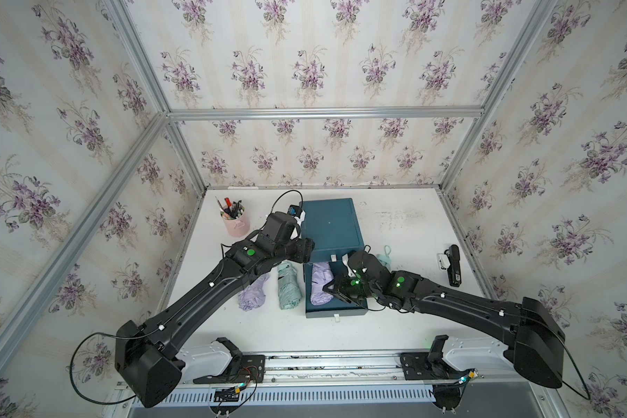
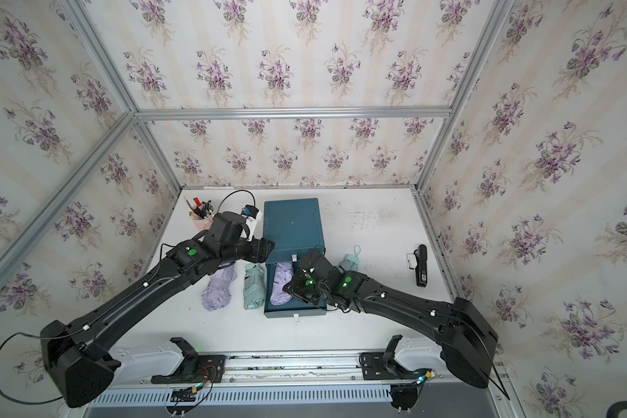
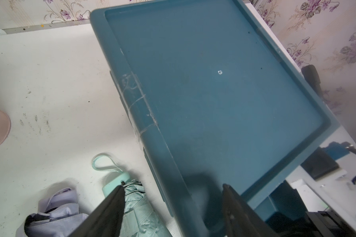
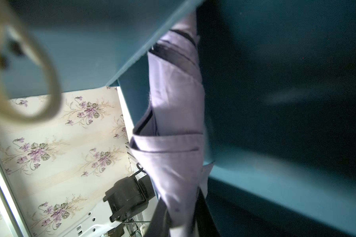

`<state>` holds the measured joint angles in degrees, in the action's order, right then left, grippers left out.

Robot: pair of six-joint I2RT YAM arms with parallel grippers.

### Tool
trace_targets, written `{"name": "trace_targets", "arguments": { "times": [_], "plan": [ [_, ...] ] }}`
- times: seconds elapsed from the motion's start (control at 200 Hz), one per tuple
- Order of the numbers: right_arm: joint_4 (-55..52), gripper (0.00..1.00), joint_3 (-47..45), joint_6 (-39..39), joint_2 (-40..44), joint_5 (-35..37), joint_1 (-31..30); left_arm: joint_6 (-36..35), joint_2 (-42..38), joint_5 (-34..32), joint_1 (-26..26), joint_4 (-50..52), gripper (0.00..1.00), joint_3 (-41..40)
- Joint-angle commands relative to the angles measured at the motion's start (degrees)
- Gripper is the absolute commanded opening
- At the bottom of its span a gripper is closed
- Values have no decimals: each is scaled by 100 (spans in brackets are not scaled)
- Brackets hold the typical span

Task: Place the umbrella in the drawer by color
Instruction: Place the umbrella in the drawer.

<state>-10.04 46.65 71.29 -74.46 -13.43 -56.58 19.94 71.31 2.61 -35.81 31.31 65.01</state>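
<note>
Top views bright; right wrist dim, blurred.

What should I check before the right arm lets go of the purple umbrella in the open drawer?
1. The open drawer is pulled out of the cabinet: ok.
2. The held lavender umbrella lies inside the drawer walls: ok.
3. The right gripper is shut on that umbrella's fabric: ok.
4. The umbrella rests on the drawer floor: cannot tell, hidden.
5. The left gripper is open, empty and above the cabinet top, away from the drawer: ok.
6. Other umbrellas sorted: not ok; the loose lavender umbrella and the two mint umbrellas lie on the table.
</note>
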Motion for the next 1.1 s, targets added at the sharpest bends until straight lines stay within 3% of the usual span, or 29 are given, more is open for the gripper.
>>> {"name": "trace_targets", "arguments": {
  "times": [0.0,0.155,0.3,0.525,0.769,0.914,1.094],
  "plan": [
    [441,21,-41,-216,-99,-139,-1,-178,-20,234,-2,702,73,-49],
    [-20,50,131,-693,-148,318,-20,-154,-54,177,-5,788,75,-18],
    [-599,62,247,-1024,20,943,-97,-131,-102,-23,-5,886,78,11],
    [-1576,63,256,-1214,806,2632,-917,136,-13,-249,47,916,84,132],
    [-2120,60,-301,-687,1633,4248,-2796,610,126,30,162,460,89,118],
    [-2173,59,-700,-206,1768,4479,-3366,897,161,206,206,42,88,-65],
    [-1941,59,-931,-36,1515,4376,-3474,911,301,330,215,-73,79,-120]
  ]
}}
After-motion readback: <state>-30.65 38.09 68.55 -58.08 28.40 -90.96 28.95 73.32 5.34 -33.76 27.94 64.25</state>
